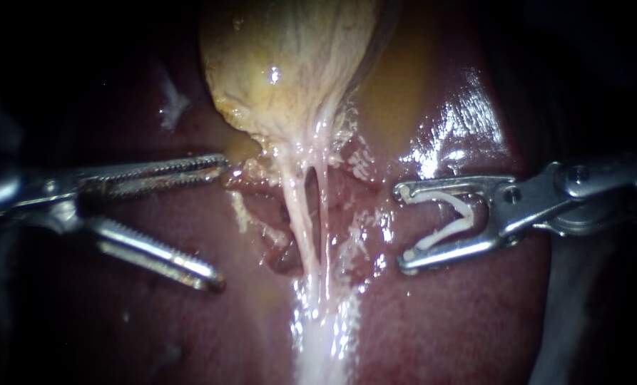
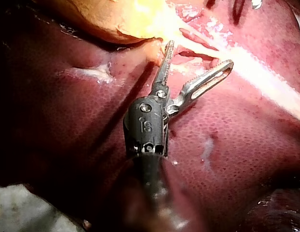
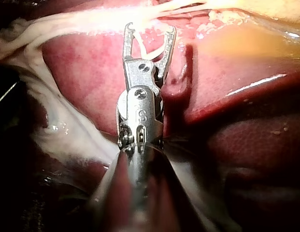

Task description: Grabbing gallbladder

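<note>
The yellowish gallbladder hangs at the top centre of the endoscope view, and two pale tubes run down from its neck over the liver. My left instrument holds its toothed jaws wide open with nothing between them. Its upper jaw tip lies beside the gallbladder's neck, and the left wrist view shows the same for the instrument and gallbladder. My right instrument stands right of the tubes, jaws spread around a white V-shaped clip. The right wrist view shows the instrument and clip short of the tubes.
Raw dissected tissue lies around the tubes between the two instruments. A white strand of tissue continues down from the tubes. A yellow fatty patch sits on the wet liver right of the gallbladder.
</note>
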### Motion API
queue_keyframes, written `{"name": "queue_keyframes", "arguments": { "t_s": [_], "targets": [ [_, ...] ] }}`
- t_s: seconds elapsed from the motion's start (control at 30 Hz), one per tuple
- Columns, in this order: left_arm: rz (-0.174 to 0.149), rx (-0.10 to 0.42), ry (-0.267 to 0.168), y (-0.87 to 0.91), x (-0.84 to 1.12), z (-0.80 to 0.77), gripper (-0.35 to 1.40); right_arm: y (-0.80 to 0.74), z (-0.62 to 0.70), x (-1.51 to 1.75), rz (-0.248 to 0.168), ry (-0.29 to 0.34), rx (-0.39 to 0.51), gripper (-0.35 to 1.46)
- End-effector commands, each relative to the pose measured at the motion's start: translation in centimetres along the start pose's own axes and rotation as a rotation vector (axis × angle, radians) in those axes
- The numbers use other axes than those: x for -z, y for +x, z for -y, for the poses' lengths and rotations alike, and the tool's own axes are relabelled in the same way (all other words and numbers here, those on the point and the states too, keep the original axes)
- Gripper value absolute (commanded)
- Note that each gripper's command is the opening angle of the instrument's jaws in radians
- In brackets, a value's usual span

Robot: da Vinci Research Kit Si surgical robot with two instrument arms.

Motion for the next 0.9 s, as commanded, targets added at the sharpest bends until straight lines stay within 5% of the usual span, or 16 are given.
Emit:
{"name": "queue_keyframes", "arguments": {
  "t_s": [0.03, 0.27, 0.57, 0.9],
  "targets": [
    [0.0, 0.0, -0.001, 0.0, 0.0, 0.0, 0.84, 0.0, 0.0, 0.0, 0.0, 0.0, 0.0, 0.49],
    [0.001, 0.029, -0.004, -0.01, 0.0, 0.05, 0.84, 0.0, 0.0, 0.0, 0.0, 0.0, 0.0, 0.49],
    [-0.003, 0.165, 0.026, -0.1, -0.1, 0.42, 0.81, 0.0, 0.0, 0.0, 0.0, 0.0, 0.0, 0.49],
    [0.053, 0.322, 0.049, -0.31, -0.29, 0.72, 0.69, 0.0, 0.01, 0.0, 0.0, 0.001, 0.0, 0.49]
  ]
}}
